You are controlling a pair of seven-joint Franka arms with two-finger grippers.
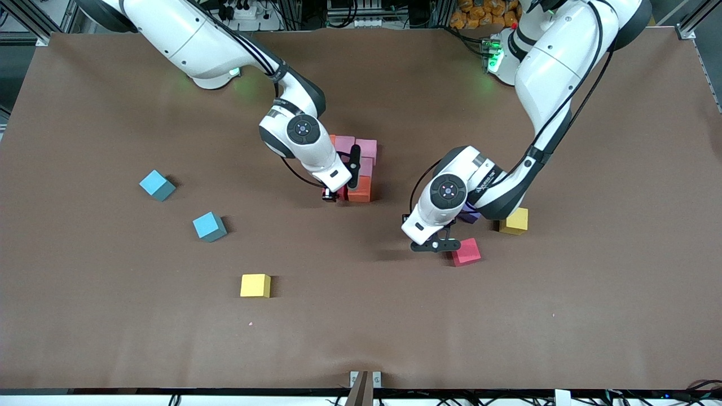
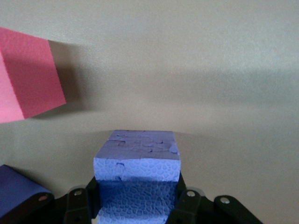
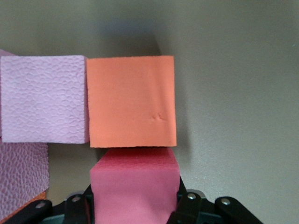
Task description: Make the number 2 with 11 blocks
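Note:
A cluster of pink blocks [image 1: 366, 150] and orange blocks [image 1: 359, 189] lies mid-table as part of the number 2. My right gripper [image 1: 331, 194] is shut on a red block [image 3: 135, 186], which rests against the orange block [image 3: 131, 100] on the side toward the right arm's end. A pink block [image 3: 44, 98] lies beside that orange one. My left gripper [image 2: 138, 203] is shut on the purple block [image 1: 469, 215], fingers [image 2: 187, 205] pressed to its sides [image 2: 138, 163]. In the front view the left arm hides these fingers. A loose red block [image 1: 465, 252] lies just nearer the front camera.
A yellow block [image 1: 514, 221] sits beside the left arm's hand. Toward the right arm's end lie two light blue cubes [image 1: 157, 185] [image 1: 209, 226] and another yellow block [image 1: 255, 285]. The brown table [image 1: 592, 316] spreads wide around them.

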